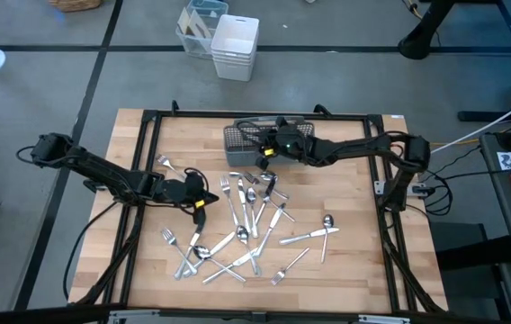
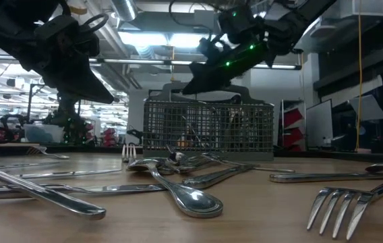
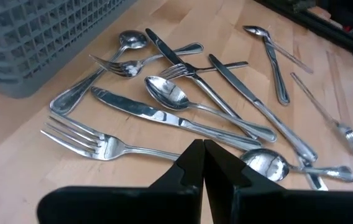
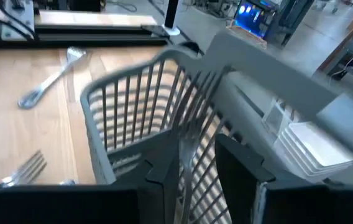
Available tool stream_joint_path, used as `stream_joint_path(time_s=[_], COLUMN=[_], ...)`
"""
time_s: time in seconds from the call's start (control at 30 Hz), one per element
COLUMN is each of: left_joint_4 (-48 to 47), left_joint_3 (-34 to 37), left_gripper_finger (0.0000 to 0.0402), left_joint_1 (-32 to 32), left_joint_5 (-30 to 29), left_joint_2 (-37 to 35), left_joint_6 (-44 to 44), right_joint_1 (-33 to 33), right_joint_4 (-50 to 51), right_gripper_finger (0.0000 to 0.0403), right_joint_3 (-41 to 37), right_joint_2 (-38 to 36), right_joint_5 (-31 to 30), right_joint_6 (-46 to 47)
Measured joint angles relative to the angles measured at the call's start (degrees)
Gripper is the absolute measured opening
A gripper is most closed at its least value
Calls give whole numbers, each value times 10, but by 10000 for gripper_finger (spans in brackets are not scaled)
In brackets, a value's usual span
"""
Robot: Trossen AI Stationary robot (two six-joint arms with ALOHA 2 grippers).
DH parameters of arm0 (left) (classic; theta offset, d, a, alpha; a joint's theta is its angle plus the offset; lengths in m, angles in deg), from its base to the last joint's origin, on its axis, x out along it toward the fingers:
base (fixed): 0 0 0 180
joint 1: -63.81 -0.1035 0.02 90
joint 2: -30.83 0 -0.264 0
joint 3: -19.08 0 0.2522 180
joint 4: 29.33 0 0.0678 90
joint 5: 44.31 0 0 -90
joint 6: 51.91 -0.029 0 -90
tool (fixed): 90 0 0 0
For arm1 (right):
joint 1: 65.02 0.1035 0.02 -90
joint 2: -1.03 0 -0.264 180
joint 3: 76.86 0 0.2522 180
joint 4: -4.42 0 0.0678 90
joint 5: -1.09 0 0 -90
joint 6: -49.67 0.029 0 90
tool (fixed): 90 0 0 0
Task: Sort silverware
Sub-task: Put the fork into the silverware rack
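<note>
Several shiny forks, spoons and knives lie flat in a loose pile [image 1: 246, 225] [image 3: 183, 106] [image 2: 178, 182] on the wooden table. The grey mesh caddy [image 1: 246, 135] [image 2: 208, 128] [image 4: 133, 106] stands at the table's far edge. My right gripper [image 1: 267, 157] [image 2: 195, 84] [image 4: 198, 168] hangs just above the caddy's near rim, part open around a fork [image 4: 192, 118]. My left gripper [image 1: 200, 200] [image 3: 202, 155] [image 2: 100, 94] hovers shut above the pile's left side and touches nothing. My right gripper has the fork's handle [image 4: 187, 152] between its two fingers. The fork runs forward from the fingertips, and its tines [image 4: 196, 93] stand over the caddy's open top. It is lifted clear of the table. The fingers slant down from the table's right.
A lone fork [image 1: 167, 165] lies toward the table's left far part. A spoon and a knife [image 1: 314, 234] lie apart on the right. A black frame [image 1: 147, 117] runs round the table. White and clear bins [image 1: 235, 45] sit on the floor beyond it.
</note>
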Motion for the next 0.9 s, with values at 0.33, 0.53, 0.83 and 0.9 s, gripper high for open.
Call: stream_joint_path(time_s=[0.33, 0.53, 0.83, 0.9], left_joint_4=[-121, -245, -297, -300], left_joint_3=[0, 0, 0, 0], left_gripper_finger=[4, 4, 4, 4], left_joint_1=[-31, -94, -173, -183], left_joint_5=[-4, -5, -5, -5], left_joint_2=[-101, -191, -243, -243], left_joint_6=[156, 266, 266, 272], right_joint_1=[54, 103, 173, 186], right_joint_4=[131, 230, 356, 382], right_gripper_finger=[105, 105, 105, 105], right_joint_3=[0, 1, 1, 1], right_joint_2=[-88, -147, -190, -190], right_joint_5=[-6, -21, -21, -21], right_joint_6=[3, 4, 4, 6])
